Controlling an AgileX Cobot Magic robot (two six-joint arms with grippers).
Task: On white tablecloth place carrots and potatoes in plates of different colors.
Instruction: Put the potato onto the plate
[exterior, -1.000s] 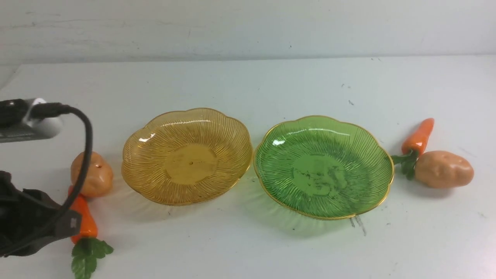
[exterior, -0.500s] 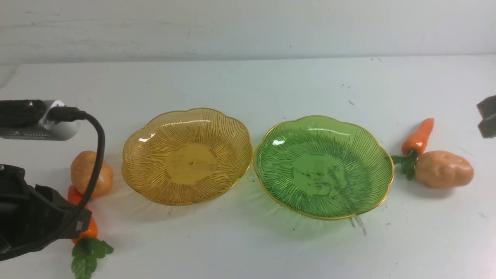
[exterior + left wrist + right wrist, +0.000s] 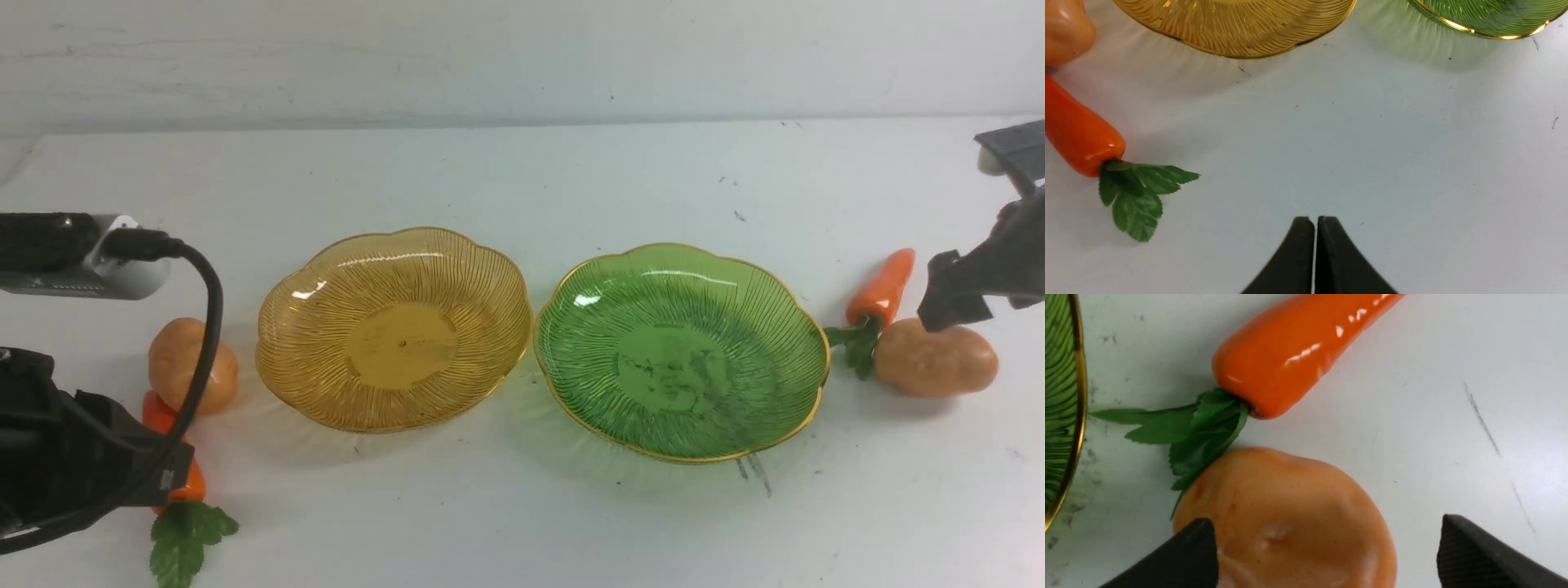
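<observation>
On the white tablecloth [image 3: 522, 188] an empty amber plate [image 3: 394, 327] sits left of an empty green plate [image 3: 682, 351]. A potato [image 3: 192, 363] and a carrot [image 3: 186, 478] lie left of the amber plate, the carrot partly hidden by my left arm. Another carrot [image 3: 882, 286] and potato [image 3: 935, 359] lie right of the green plate. My right gripper [image 3: 1327, 526] is open, its fingers either side of that potato [image 3: 1290, 514], close above it. My left gripper [image 3: 1314, 222] is shut and empty over bare cloth, beside the left carrot [image 3: 1077, 130].
A black cable [image 3: 204, 310] loops from the left wrist camera across the left potato in the front view. The green plate's gold rim [image 3: 1073, 416] lies close to the right carrot's leaves [image 3: 1184, 428]. A white wall runs along the table's far edge.
My right arm has come into view from the right and now hangs over the right potato with its jaws spread apart. The left arm shifted slightly right, then held still.
</observation>
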